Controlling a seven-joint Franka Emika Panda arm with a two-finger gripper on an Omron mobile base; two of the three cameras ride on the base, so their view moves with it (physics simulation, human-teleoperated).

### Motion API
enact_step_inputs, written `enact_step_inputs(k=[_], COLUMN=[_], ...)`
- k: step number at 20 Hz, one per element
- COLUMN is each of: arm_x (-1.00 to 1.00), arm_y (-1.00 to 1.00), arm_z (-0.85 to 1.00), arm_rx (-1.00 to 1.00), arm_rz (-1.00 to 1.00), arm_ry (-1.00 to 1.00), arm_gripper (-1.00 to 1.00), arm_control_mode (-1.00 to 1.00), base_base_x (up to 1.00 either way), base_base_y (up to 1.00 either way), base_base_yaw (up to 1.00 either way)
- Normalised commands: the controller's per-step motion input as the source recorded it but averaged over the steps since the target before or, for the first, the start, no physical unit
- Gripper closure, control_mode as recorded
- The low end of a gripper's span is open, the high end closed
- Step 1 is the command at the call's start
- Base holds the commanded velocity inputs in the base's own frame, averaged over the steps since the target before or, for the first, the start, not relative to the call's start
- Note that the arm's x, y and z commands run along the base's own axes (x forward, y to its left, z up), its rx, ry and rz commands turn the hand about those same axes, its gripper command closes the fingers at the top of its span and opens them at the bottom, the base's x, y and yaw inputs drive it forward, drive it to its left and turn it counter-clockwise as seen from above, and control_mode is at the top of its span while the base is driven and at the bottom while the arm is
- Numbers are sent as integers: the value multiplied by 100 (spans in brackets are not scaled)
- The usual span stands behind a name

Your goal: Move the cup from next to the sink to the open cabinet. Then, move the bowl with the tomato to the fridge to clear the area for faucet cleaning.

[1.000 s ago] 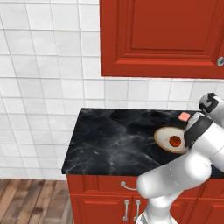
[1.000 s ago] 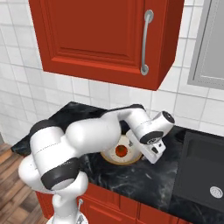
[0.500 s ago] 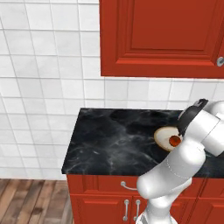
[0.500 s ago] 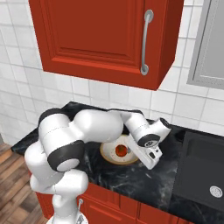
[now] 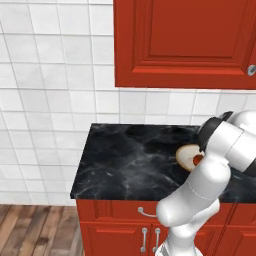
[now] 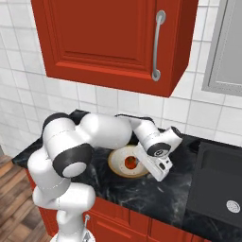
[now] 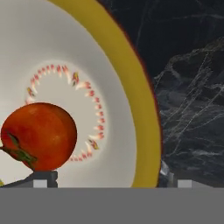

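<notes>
Beside the sink [image 6: 222, 186], on the black counter [image 5: 130, 160], sat the bowl [image 6: 124, 163] with the tomato [image 6: 130, 162] resting inside it, off the bowl's centre. The gripper [image 7: 107, 177] hung low over the bowl, jaws spread wide and holding nothing. In the hand view one finger [image 7: 41, 178] stood just under the tomato [image 7: 38, 136] and the other [image 7: 168, 177] stood outside the tan rim of the bowl [image 7: 131, 83]. That straddle looked deliberate: with the rim between the fingers, a pinch on the bowl's wall would carry bowl and fruit together, which suits the fridge step of the task.

From the right base view came the wider setting: the arm curled down from the left onto the bowl, the sink's basin just to the bowl's right, and the red cabinet [image 6: 108, 42] above. From the left base view the bowl [image 5: 187, 156] was half hidden behind the arm's elbow. How the fingers stood against the rim came from the hand view, which gave nothing of the sink or cabinet.
</notes>
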Motion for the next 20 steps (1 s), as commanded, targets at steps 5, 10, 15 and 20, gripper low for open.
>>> enact_step_inputs(k=[5,10,15,20], arm_x=[7,2,-5,-32], arm_y=[40,25,0,-19], arm_z=[-10,-22,-1,6], arm_rx=[0,0,0,-2], arm_rz=[0,0,0,0], arm_ry=[0,0,-1,-25], arm_gripper=[-100,-100,-100,-100], arm_control_mode=[-100,-100,-100,-100], base_base_x=[0,0,0,0], base_base_y=[0,0,0,0], base_base_yaw=[0,0,0,0])
